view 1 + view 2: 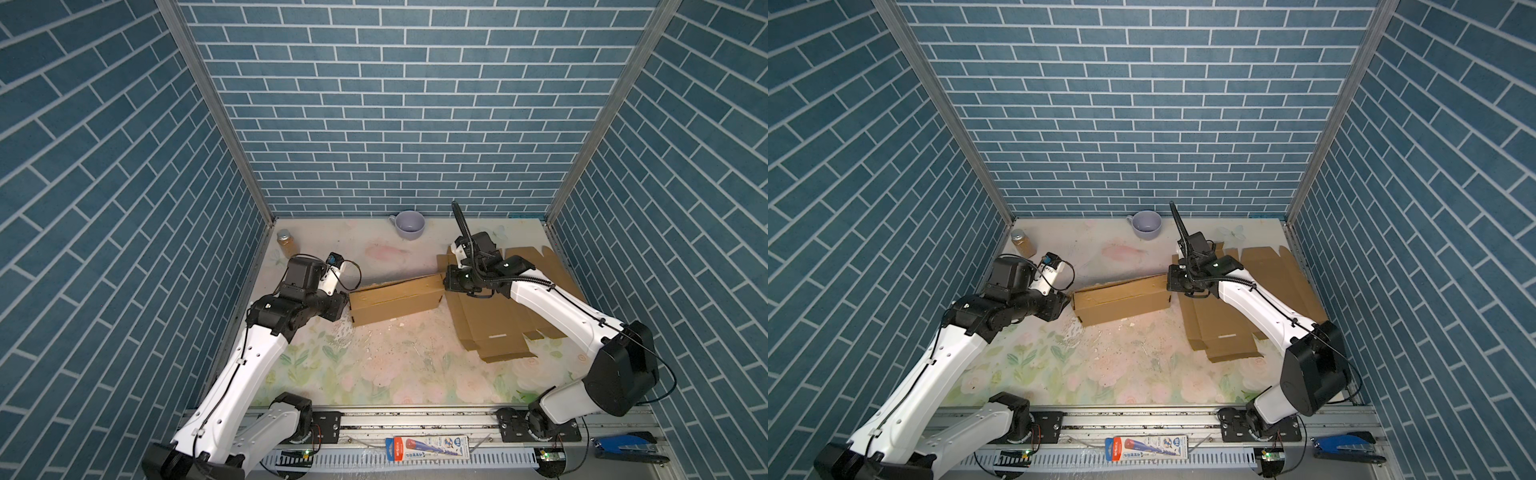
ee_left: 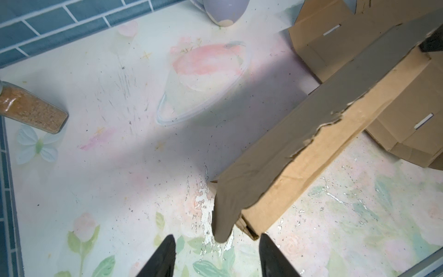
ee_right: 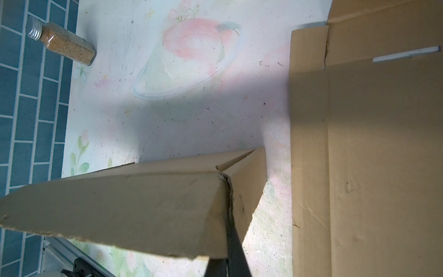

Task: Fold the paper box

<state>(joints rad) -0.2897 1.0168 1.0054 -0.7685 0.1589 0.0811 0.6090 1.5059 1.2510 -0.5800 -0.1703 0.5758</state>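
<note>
Blue brick walls [image 1: 374, 124] close round the floral surface [image 1: 395, 365] where my two arms work. Flat cardboard sheets [image 1: 490, 328] lie on its right side. Just beside them, mid-surface, sits the half-folded paper box [image 1: 395, 297]. My right end effector [image 1: 445, 284] is pinched on the box's right end. My left end effector [image 2: 216, 236] stands spread at the box's left corner. At the back are a lilac mug [image 1: 409, 224] and, near the left wall, a small jar [image 1: 284, 243].

Bright, even overhead light
The paper box [image 2: 275, 163] throws a soft grey shadow; walls [image 1: 104, 166] splay toward frame edges
</note>
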